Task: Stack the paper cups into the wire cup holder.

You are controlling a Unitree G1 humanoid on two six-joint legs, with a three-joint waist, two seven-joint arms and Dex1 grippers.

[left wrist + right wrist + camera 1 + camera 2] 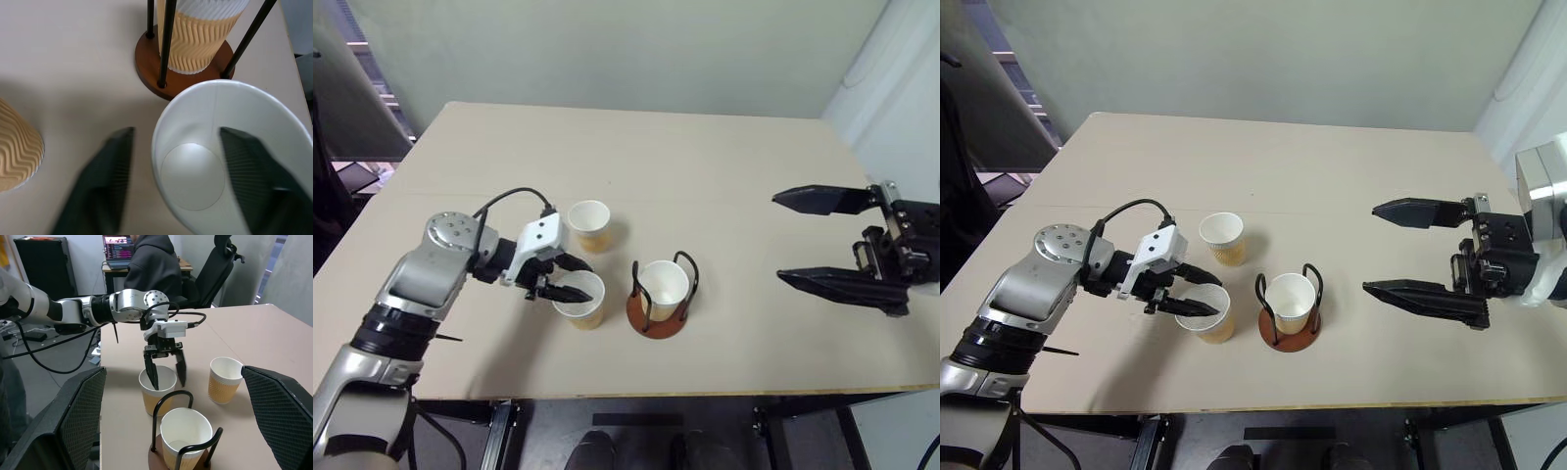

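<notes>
No readable text, labels, brands or numbers anywhere. Laptop screen (119, 245) behind table shows coloured lines, too small to read. Paper cups (589, 226) carry plain wavy ribbing, no print. Cup holder (658, 311), table (724, 176) unmarked.

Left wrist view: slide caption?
Left pincer straddling a paper cup's rim, one finger inside, beside the wire holder holding another cup.

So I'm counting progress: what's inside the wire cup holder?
One paper cup stands upright inside the wire cup holder, between its two loops. Its inside looks empty; the base under it is covered.
</notes>
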